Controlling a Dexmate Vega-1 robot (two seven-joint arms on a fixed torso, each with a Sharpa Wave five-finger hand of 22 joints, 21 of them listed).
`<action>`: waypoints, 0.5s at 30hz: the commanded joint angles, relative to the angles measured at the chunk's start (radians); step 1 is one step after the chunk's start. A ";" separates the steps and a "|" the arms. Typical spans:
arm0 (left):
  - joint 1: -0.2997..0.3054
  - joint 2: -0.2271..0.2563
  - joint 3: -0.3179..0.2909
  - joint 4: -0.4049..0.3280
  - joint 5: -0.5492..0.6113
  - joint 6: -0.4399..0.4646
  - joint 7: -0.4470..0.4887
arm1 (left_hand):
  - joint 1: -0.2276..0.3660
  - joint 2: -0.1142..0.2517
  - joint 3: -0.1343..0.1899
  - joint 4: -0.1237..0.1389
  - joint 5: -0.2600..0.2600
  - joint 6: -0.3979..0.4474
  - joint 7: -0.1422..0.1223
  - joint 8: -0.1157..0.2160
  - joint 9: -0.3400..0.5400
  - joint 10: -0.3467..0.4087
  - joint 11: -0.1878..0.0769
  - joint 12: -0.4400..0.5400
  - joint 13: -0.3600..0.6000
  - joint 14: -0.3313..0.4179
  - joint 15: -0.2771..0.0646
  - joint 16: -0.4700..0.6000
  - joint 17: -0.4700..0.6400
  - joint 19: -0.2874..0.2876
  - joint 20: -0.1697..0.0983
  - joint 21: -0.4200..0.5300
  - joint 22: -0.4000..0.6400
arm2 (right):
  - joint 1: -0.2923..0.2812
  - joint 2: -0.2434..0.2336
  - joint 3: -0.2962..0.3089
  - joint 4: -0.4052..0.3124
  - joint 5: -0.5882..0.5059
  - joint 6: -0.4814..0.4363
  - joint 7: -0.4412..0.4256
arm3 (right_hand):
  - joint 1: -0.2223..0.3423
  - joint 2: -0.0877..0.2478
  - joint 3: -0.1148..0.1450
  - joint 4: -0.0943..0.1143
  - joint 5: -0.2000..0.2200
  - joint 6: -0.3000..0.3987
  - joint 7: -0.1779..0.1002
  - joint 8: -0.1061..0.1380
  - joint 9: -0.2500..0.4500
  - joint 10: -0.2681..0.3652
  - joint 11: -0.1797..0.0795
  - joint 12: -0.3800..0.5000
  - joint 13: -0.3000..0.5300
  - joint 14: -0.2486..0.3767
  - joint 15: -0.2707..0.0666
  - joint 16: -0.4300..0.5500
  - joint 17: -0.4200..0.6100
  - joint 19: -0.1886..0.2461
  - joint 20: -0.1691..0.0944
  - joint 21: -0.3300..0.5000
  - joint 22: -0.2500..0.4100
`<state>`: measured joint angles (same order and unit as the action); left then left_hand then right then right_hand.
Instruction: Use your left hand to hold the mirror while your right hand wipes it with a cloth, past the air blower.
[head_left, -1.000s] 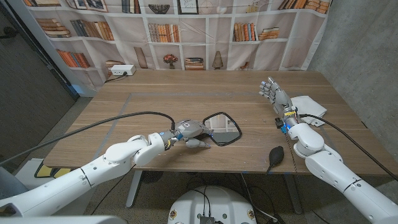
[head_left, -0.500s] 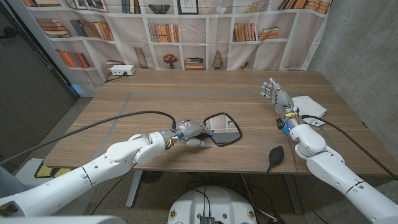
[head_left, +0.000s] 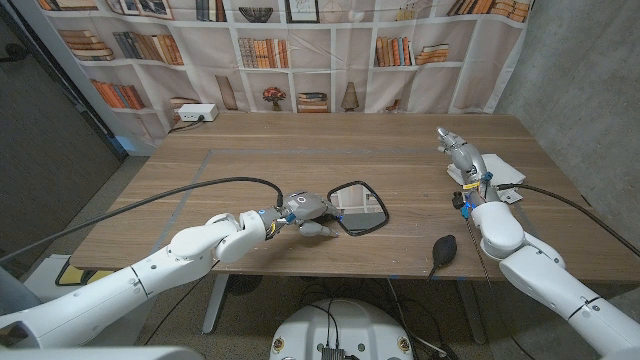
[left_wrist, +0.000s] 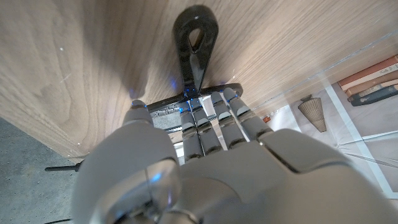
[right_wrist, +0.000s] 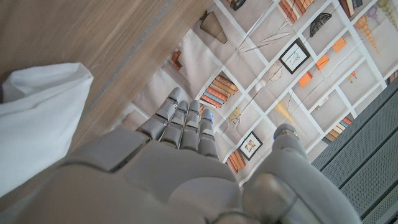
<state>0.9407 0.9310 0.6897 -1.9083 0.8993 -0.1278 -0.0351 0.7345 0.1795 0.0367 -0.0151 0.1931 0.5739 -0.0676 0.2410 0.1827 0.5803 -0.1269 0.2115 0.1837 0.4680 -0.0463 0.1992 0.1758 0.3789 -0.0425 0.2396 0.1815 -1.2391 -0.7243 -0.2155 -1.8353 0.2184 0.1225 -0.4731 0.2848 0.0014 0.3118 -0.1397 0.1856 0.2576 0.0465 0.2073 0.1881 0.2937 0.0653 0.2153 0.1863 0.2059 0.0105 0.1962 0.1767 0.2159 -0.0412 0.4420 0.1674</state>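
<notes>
Here the black-framed mirror (head_left: 358, 208) lies flat near the front edge of the wooden table (head_left: 300, 150), glass up. The left hand (head_left: 305, 212) is at its near-left rim; in the left wrist view its fingertips (left_wrist: 214, 99) rest on the frame, though I cannot tell whether they actually clamp it. The mirror looks rigid, thin and breakable, with slick glass, so the dark rim is probably the safest hold, pressed down rather than lifted. The right hand (head_left: 458, 150) is raised with its fingers extended and carrying nothing, just beside the white cloth (head_left: 497, 172) at the table's right side. The cloth is soft and limp; bunching it from above should give a workable pad. The black air blower (head_left: 442, 251) lies at the front edge, between cloth and mirror, light and likely easy to knock.
</notes>
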 joint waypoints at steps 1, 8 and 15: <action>-0.011 0.007 -0.001 0.009 -0.002 -0.011 -0.005 | 0.009 -0.003 0.009 -0.004 0.005 0.011 0.001 0.001 0.002 0.011 0.002 0.004 0.001 0.009 -0.091 -0.002 0.002 0.011 -0.025 0.005 0.003 | -0.009 -0.023 0.041 -0.017 -0.088 -0.125 -0.085 | 0.026 0.004 0.007 -0.009 0.003 0.010 -0.006 0.004 0.005 0.001 -0.011 0.008 0.000 0.003 -0.003 -0.001 0.002 0.002 -0.032 -0.010 0.003; -0.022 0.002 0.001 0.023 -0.013 -0.032 0.002 | 0.012 -0.004 0.014 -0.005 0.005 0.014 0.000 -0.001 0.002 0.014 0.001 0.003 0.001 0.011 -0.091 -0.003 0.002 0.014 -0.026 0.005 0.003 | 0.005 -0.066 0.047 -0.031 -0.137 -0.223 -0.105 | 0.048 0.004 0.011 -0.016 0.003 0.005 0.005 0.000 0.005 -0.009 -0.012 0.004 0.001 -0.006 -0.004 -0.006 0.002 -0.008 -0.034 -0.025 0.004; -0.030 0.006 -0.003 0.021 -0.023 -0.040 -0.012 | 0.017 -0.004 0.021 -0.007 0.007 0.021 0.002 -0.002 0.002 0.018 0.003 0.001 0.002 0.015 -0.093 -0.004 0.002 0.022 -0.029 0.007 0.003 | 0.036 -0.089 0.055 0.021 -0.117 -0.192 -0.061 | 0.062 0.001 0.012 -0.021 0.004 0.011 -0.001 0.000 0.005 -0.003 -0.020 0.005 0.001 0.001 -0.012 -0.004 0.001 0.004 -0.040 -0.028 0.004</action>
<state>0.9235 0.9344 0.6895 -1.8926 0.8894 -0.1506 -0.0379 0.7477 0.1715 0.0475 -0.0206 0.1931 0.5829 -0.0697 0.2394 0.1809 0.5890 -0.1283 0.2119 0.1841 0.4756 -0.0462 0.1971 0.1758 0.3863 -0.0458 0.2396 0.1815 -1.2346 -0.7738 -0.1739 -1.8533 0.1200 -0.0360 -0.5481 0.3368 0.0034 0.3230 -0.1562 0.1856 0.2589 0.0450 0.2073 0.1880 0.2862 0.0550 0.2153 0.1863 0.2022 0.0068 0.1922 0.1768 0.2094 -0.0397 0.4173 0.1703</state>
